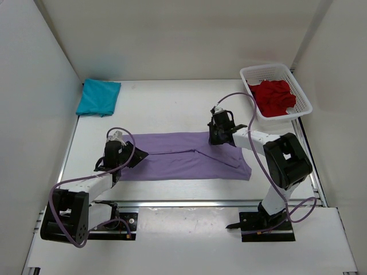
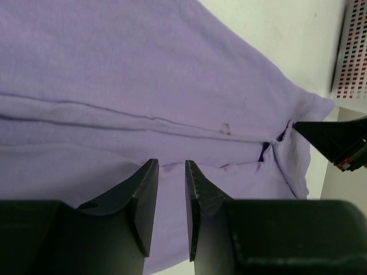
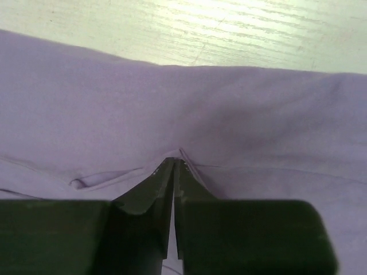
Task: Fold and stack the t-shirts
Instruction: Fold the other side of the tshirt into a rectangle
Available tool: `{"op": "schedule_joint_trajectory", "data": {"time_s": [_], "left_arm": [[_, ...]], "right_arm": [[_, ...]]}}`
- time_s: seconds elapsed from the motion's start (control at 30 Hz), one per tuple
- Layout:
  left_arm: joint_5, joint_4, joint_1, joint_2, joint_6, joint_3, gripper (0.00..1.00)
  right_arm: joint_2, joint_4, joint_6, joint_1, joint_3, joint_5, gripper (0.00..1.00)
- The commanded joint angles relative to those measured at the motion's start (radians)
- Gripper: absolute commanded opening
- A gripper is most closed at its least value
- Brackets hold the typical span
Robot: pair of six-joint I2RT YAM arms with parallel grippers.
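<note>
The lavender t-shirt [image 1: 183, 163] lies folded into a long strip across the middle of the table. My left gripper [image 1: 139, 156] is at its left end, with jaws a little apart above the cloth [image 2: 172, 86] and nothing gripped between them [image 2: 171, 163]. My right gripper [image 1: 217, 137] is at the strip's far edge, right of centre. Its jaws [image 3: 174, 160] are shut on a small raised ridge of the lavender cloth [image 3: 183, 103]. The teal t-shirt [image 1: 98, 97] lies folded at the far left corner. The dark red t-shirt [image 1: 274, 97] sits crumpled in the basket.
A white mesh basket [image 1: 269, 67] stands at the far right corner. White walls enclose the table on the left, back and right. The right arm's dark tip [image 2: 327, 137] shows at the right of the left wrist view.
</note>
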Motion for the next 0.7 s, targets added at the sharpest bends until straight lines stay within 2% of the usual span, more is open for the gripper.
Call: {"op": "schedule_joint_trajectory", "data": {"time_s": [0.0, 0.27, 0.4, 0.47, 0.5, 0.67], "left_arm": [[-0.012, 0.038, -0.027, -0.04, 0.001, -0.017, 0.36], [-0.003, 0.075, -0.067, -0.039, -0.026, 0.001, 0.36], [-0.005, 0.087, -0.078, -0.033, -0.036, 0.009, 0.36], [-0.002, 0.09, -0.081, -0.024, -0.033, 0.01, 0.36], [0.006, 0.098, -0.086, -0.019, -0.042, 0.012, 0.36], [-0.011, 0.083, -0.118, -0.036, -0.033, 0.013, 0.37]], "right_arm": [[-0.035, 0.001, 0.003, 0.023, -0.019, 0.064, 0.02], [-0.206, -0.127, 0.115, 0.144, -0.103, 0.11, 0.0], [-0.254, -0.116, 0.161, 0.221, -0.166, 0.132, 0.0], [-0.259, -0.092, 0.149, 0.198, -0.158, 0.139, 0.02], [-0.256, -0.09, 0.129, 0.158, -0.14, 0.123, 0.08], [-0.205, -0.004, 0.048, 0.055, -0.074, 0.057, 0.2]]}}
